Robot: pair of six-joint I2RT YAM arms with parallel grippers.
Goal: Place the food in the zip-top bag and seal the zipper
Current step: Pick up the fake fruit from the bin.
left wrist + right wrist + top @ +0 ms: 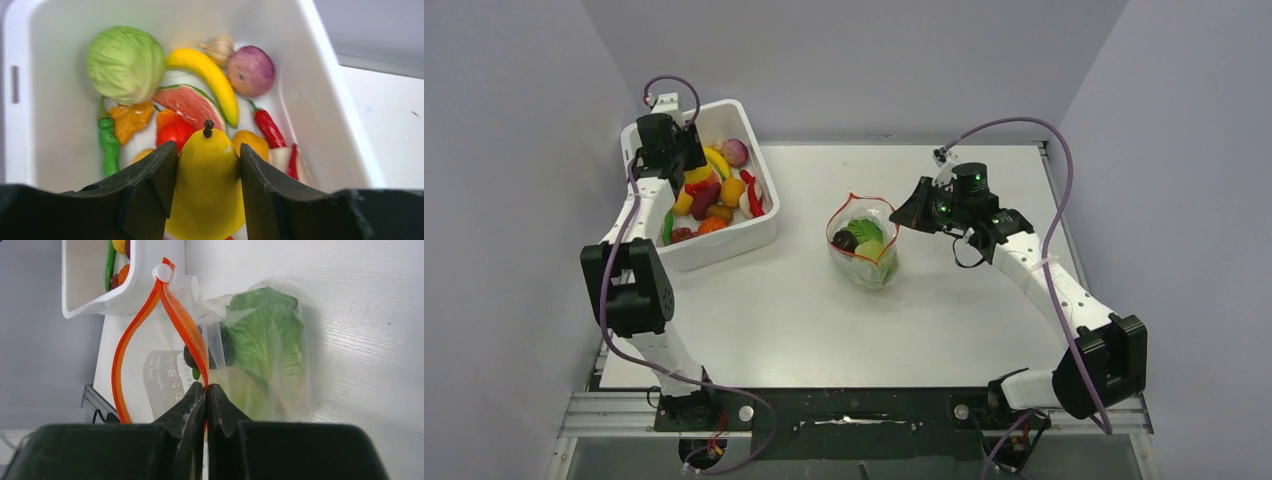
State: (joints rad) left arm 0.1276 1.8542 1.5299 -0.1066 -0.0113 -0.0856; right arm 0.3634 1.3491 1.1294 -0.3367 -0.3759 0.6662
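Observation:
My left gripper [207, 150] is over the white tub [759, 235], shut on a yellow toy fruit [207, 185] with a dark stem, one finger on each side. More food lies below it: a green cabbage [125, 62], a banana [210, 82], a red chilli [267, 127] and a purple round piece [251, 70]. The zip-top bag [864, 250] stands mid-table with green lettuce [265, 340] and a dark piece [845, 240] inside. My right gripper [206, 386] is shut on the zipper [182, 322] at the bag's right side. The mouth gapes open.
The tub's wall [100, 305] stands just left of the bag, with a strip of bare table between them. A white slider [162, 272] sits at the far end of the zipper. Grey walls close in the table on both sides and at the back.

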